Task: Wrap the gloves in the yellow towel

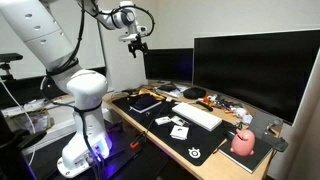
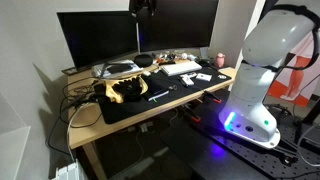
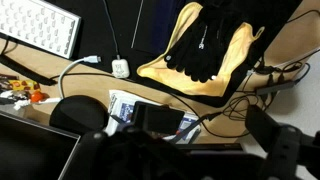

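The counter (image 2: 92, 118) was a pale wooden desk set against a white wall, with most of its top covered by a black mat (image 1: 168, 138). Two dark monitors (image 1: 255, 65) stood along the back edge. A white keyboard (image 1: 197, 116) lay in front of them, and a pink object (image 1: 243, 143) sat near one end. Loose cables (image 2: 78, 100) trailed over the other end. A white logo (image 1: 196, 152) showed on the mat, too small to read.

The yellow towel (image 3: 238, 62) lay spread flat on the mat, and the black gloves (image 3: 205, 45) rested on top of it, roughly in its middle. The end effector (image 1: 136, 42) hung high above the counter, well clear of the towel. Its fingers looked spread wide and held nothing.
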Available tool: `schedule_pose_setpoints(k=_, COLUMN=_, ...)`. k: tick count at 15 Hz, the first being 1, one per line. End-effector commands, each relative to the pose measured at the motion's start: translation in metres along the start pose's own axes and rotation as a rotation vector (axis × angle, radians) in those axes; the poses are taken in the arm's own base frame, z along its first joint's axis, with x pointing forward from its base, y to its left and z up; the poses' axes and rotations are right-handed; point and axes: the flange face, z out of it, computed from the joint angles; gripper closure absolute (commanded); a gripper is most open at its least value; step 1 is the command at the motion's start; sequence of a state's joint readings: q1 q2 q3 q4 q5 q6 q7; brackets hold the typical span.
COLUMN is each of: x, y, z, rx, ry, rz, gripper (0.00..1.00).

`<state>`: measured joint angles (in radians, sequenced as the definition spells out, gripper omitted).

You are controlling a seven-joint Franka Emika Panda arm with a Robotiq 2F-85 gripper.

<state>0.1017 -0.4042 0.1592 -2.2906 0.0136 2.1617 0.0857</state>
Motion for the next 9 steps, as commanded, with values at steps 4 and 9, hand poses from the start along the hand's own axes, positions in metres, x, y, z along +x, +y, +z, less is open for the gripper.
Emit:
schedule_pose_setpoints(k=4, x=0.003, y=0.003, z=0.000, rx=-0.001, ry=-0.009, rz=0.010, gripper=0.00)
schedule_pose_setpoints(k=9, x=0.029, y=0.010, z=0.010, rx=0.009, ry=-0.036, rz=0.052, gripper=0.00)
